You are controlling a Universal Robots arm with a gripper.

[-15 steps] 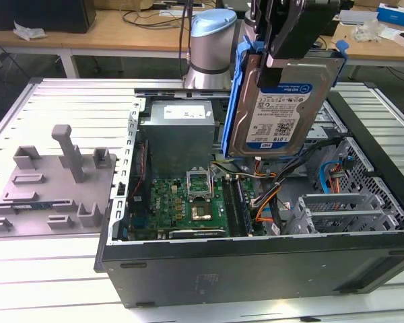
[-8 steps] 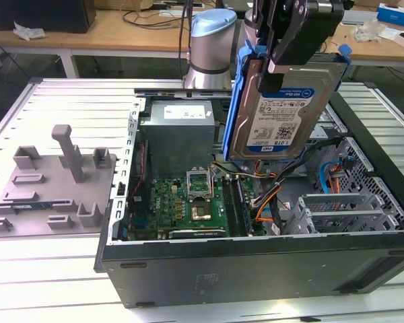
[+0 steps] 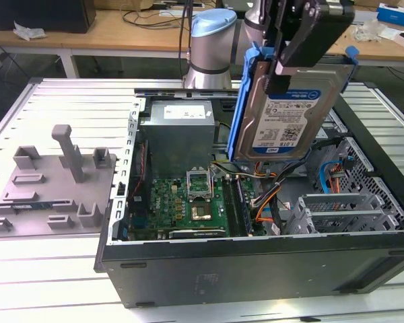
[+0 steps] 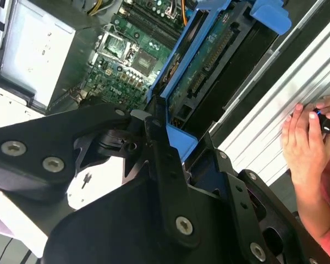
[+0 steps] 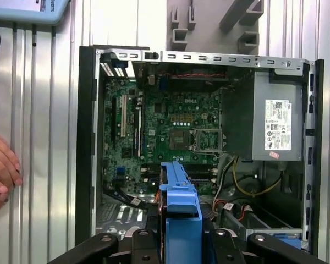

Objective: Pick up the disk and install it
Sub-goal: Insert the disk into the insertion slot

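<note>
- At the exterior view's left, the grey fixture tray (image 3: 50,188) lay flat on the slatted table (image 3: 27,282), well apart from me.
- Next along was the open computer case (image 3: 256,272) on its side, with the grey power supply (image 3: 178,134) at the back and the green motherboard (image 3: 188,202) in front of it.
- My arm's blue-capped joint (image 3: 212,40) stood behind the case, and from there my wrist reached over the open interior.
- My gripper (image 3: 286,70) was clamped on the disk (image 3: 289,114) — fingers pinching its upper edge, so it hung on edge and slightly tilted with the white-and-blue label facing the exterior camera.
- The disk hung in the air above the case, over the cables (image 3: 266,195) between the motherboard and the drive cage (image 3: 350,202), touching none of them.
- In the first wrist view its blue carrier rail (image 5: 180,203) showed edge-on between my fingers, with the motherboard beyond it; in the second wrist view the disk's circuit-board underside (image 4: 209,60) faced the camera.
- At the exterior view's right, the grey drive cage sat inside the case.
- A person's hand (image 4: 305,143) rested on the table just outside the case wall — seen in both wrist views.
</note>
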